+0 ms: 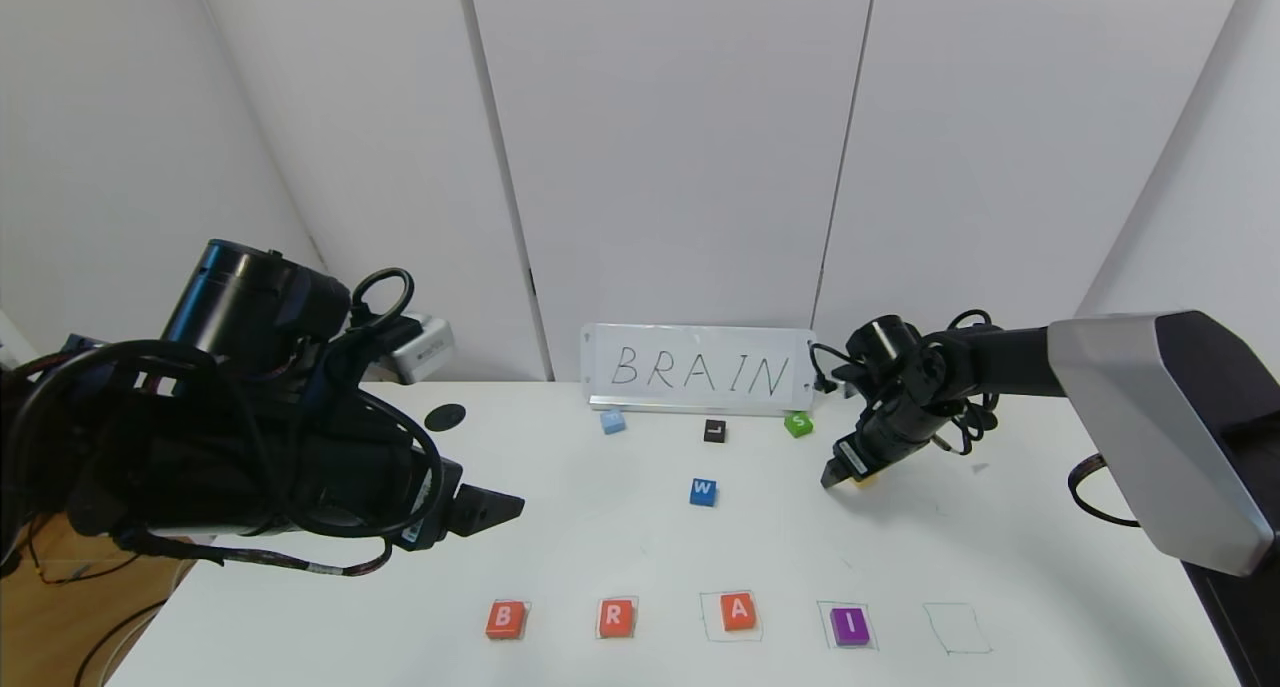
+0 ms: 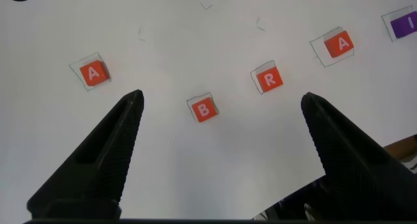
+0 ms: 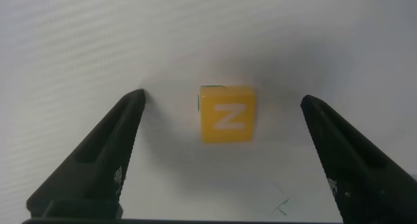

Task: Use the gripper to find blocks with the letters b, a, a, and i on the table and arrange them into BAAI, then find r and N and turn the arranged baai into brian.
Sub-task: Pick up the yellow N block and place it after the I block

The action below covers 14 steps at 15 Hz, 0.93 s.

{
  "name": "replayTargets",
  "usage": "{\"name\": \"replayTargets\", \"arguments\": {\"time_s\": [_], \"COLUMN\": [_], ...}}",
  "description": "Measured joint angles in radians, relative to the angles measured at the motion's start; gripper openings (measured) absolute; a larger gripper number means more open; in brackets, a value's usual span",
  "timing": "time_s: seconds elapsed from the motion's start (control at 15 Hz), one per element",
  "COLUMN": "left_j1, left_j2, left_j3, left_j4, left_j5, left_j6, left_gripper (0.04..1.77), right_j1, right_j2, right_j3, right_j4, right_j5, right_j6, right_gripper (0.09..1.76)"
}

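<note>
Two sets of jaws stand wide, holding nothing, over the white bench (image 1: 620, 547).
Right gripper (image 3: 221, 123) hangs low at the far right with the small yellow square N block (image 3: 227, 114) lying between its fingers, untouched. Left gripper (image 2: 218, 120) hovers at the left above the near row: orange-red B block (image 1: 505, 619), orange-red R block (image 1: 615, 617), orange-red A block (image 1: 738, 612), purple I block (image 1: 850, 626).

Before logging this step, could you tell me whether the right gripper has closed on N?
No: N lies between the right gripper's open fingers, untouched.
</note>
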<state>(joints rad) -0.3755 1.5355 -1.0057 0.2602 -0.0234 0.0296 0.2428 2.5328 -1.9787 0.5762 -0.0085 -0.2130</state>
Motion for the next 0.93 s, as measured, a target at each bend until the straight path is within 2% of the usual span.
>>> {"name": "replayTargets", "arguments": {"time_s": [0.07,0.2,0.33,0.53,0.6,0.93], "left_j1": [-0.004,-0.010,-0.012,-0.017,-0.020,-0.025], "left_j2": [0.001,0.003,0.004,0.010,0.011,0.017], "left_j3": [0.001,0.003,0.004,0.006,0.006,0.007], "left_j4": [-0.001,-0.002,-0.002,-0.003,-0.003,-0.003], "left_j5": [0.001,0.002,0.002,0.004,0.004,0.004], "left_j6": [0.000,-0.001,0.000,-0.001,-0.001,-0.001], "left_gripper": [1.72,1.72,1.72,1.72,1.72,1.72], "right_j1": [0.000,0.001,0.000,-0.001,-0.001,-0.001], "right_j2": [0.001,0.003,0.003,0.004,0.004,0.001], "right_j3": [0.000,0.000,0.000,0.000,0.000,0.001], "right_j4": [0.000,0.002,0.003,0.004,0.005,0.010], "right_j5": [-0.001,0.001,0.001,0.001,0.001,0.001], "right_j6": [0.000,-0.002,-0.003,-0.003,-0.003,-0.003], "right_gripper": [1.71,1.35,1.06,0.76,0.54,0.54]}}
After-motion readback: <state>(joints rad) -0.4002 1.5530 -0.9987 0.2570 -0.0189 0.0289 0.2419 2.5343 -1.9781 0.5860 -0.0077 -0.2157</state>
